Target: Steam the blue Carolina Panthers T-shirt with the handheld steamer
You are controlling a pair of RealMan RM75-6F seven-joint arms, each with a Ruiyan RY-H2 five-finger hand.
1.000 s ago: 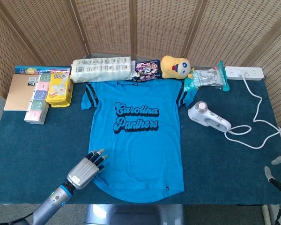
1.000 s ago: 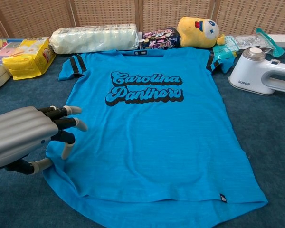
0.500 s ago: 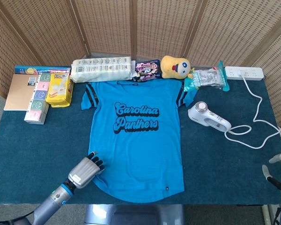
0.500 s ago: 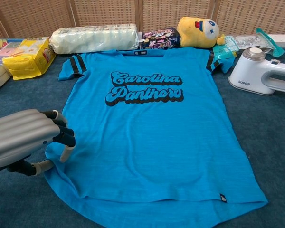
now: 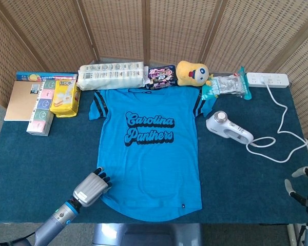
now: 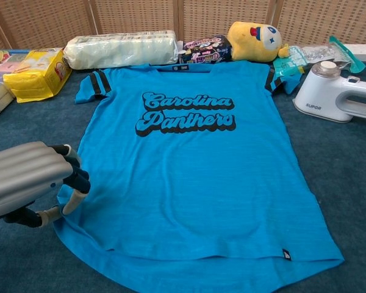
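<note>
The handheld steamer (image 5: 228,128) lies on the table right of the Carolina Panthers T-shirt (image 5: 151,148), handle angled toward the nearer right hand (image 5: 303,187), fingers apart, empty; left hand (image 5: 91,186), curled, grips the shirt's edge

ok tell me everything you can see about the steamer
The handheld steamer is white, glossy plastic by the look of it, with grey trim and a round cap on its bulbous head. The chest view shows "SUPOR" printed on its side. It lies on the blue table cloth, just off the right sleeve of the T-shirt, not touching it. A white cord loops from its handle towards the power strip. Neither hand touches it.
</note>
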